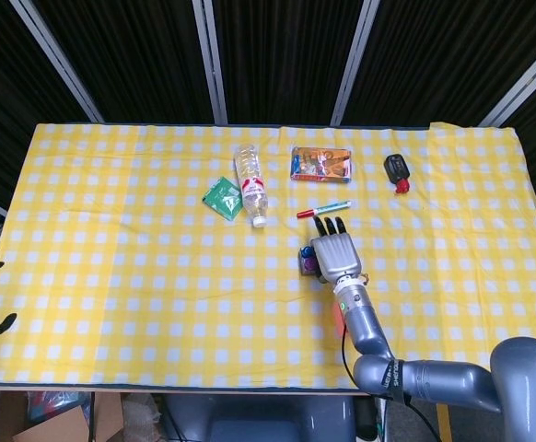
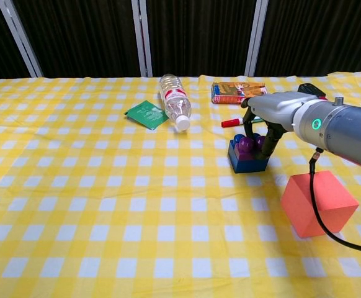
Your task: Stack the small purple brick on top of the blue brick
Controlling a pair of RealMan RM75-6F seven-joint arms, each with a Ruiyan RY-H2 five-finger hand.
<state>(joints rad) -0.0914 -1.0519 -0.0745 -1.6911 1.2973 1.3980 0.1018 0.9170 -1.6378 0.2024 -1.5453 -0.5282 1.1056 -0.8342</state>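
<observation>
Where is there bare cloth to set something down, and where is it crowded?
Free: the whole left side of the table, and the near strip in front of the water bottle. Crowded: around the right hand on the purple brick and blue brick, hemmed by marker, snack packet, orange cube.

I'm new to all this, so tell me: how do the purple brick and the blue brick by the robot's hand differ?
The purple brick is smaller and rounded; the blue brick is bigger and blockier. The purple brick sits on top with the right hand's fingers around it; the blue brick rests on the tablecloth. Both look like plastic toy bricks.
</observation>
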